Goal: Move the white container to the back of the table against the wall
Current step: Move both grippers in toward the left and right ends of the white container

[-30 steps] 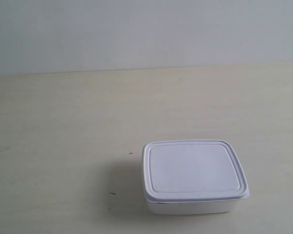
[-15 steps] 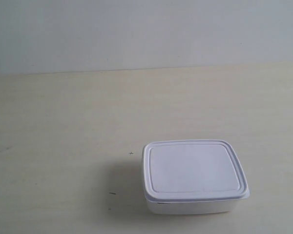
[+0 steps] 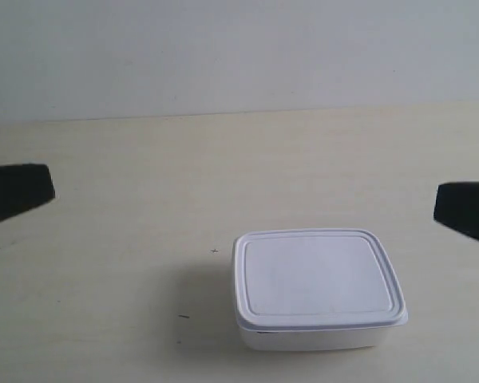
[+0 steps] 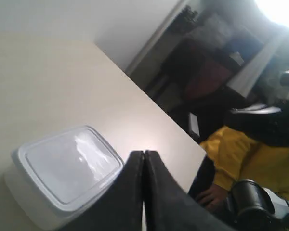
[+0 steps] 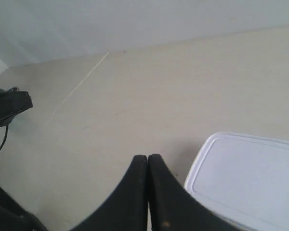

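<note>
The job has not really begun. The white container (image 3: 318, 287) sits on the near part of the table (image 3: 144, 175), a bit to the right in the exterior view, with its lid (image 3: 315, 275) shut flat on top. It is well apart from the wall (image 3: 223, 56) at the far side, and a wide stretch of bare table lies between them. So all of the moving is left to do: someone has to take hold of the box, or push it, and bring it to the far edge until it rests against the wall. The arm at the exterior view's left (image 3: 14, 191) and the arm at the exterior view's right (image 3: 465, 209) only poke in from the sides as dark tips, both above the table and apart from the box. The left arm's jaws are pressed together with nothing in them and point nearly sideways, well away from the box. The right arm's jaws are pressed together too, holding nothing, high above the table and well away from the box.
</note>
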You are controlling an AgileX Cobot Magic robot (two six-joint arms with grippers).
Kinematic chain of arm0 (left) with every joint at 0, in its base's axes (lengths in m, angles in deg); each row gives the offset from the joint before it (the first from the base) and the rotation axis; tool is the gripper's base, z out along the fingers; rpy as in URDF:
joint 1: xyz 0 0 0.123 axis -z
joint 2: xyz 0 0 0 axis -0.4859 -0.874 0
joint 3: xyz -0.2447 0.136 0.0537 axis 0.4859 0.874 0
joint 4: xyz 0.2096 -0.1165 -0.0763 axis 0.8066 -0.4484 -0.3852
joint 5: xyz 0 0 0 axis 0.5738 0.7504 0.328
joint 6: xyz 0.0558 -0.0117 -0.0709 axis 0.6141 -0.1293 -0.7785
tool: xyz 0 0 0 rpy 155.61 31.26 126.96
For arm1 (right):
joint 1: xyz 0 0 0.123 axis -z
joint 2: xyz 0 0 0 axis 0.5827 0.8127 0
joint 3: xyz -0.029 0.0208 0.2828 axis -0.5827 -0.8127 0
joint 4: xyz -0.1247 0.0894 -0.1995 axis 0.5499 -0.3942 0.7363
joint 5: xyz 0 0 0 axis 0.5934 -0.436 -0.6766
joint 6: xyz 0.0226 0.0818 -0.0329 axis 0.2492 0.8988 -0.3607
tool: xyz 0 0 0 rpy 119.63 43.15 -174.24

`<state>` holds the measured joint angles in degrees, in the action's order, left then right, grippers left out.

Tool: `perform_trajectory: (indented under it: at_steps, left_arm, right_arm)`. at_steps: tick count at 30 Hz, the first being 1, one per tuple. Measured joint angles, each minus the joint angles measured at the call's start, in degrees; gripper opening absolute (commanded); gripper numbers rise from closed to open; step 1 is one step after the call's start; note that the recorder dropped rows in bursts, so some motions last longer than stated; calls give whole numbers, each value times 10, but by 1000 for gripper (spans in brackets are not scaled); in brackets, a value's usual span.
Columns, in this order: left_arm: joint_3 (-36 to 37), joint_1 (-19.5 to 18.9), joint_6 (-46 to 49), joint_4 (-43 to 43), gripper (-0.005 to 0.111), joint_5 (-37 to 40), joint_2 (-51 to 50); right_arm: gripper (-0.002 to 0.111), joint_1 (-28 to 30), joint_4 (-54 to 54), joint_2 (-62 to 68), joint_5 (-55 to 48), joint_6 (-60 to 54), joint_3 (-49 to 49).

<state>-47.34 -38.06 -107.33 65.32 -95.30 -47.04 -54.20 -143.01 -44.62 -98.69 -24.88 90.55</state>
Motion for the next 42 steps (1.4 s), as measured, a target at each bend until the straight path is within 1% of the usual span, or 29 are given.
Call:
perform_trajectory:
  at_steps: [1, 3, 5, 9, 14, 15, 18, 21, 23, 30, 33, 35, 38, 40, 42]
  left_arm:
    - [0, 0, 13, 11, 0, -25, -12]
    - [0, 0, 19, 14, 0, -35, -23]
    - [0, 0, 27, 7, 0, -39, -28]
    - [0, 0, 64, -41, 0, -37, -31]
    - [0, 2, 67, -40, 0, -39, -31]
    - [0, 5, 68, -35, 0, -39, -31]
    - [0, 36, 69, -22, 0, -38, -32]
    - [0, 102, 66, -11, 0, -8, -32]
    - [0, 161, 56, -9, 0, 44, -32]
    - [0, 384, 29, -15, 0, 357, -40]
    - [-2, 476, 29, -32, 0, 454, -68]
    - [-6, 527, 28, -39, 0, 512, -98]
    - [-21, 579, 28, -42, 0, 562, -153]
    - [-34, 598, 27, -42, 0, 575, -189]
    - [-50, 605, 27, -42, 0, 579, -225]
  right_arm:
    - [0, 0, 0, 1, -18, -3, 0]
    - [0, 0, 0, 1, -27, -3, 0]
    - [0, 0, 1, 1, -26, -3, 0]
    - [0, 0, 9, 2, -29, -8, 0]
    - [0, 0, 23, 20, -91, -36, 0]
    - [0, 0, 24, 25, -100, -37, 0]
    - [0, 0, 27, 51, -116, -40, 0]
    - [0, 0, 41, 84, -122, -41, 0]
    - [0, 0, 48, 106, -122, -41, 0]
    - [0, 0, 57, 168, -123, -41, 0]
    - [0, 0, 57, 179, -122, -41, 0]
    - [0, 0, 66, 187, -122, -37, 0]
    - [0, 0, 88, 199, -122, -18, 0]
    - [0, 0, 98, 207, -122, -10, 0]
    - [0, 0, 100, 216, -122, -6, 0]
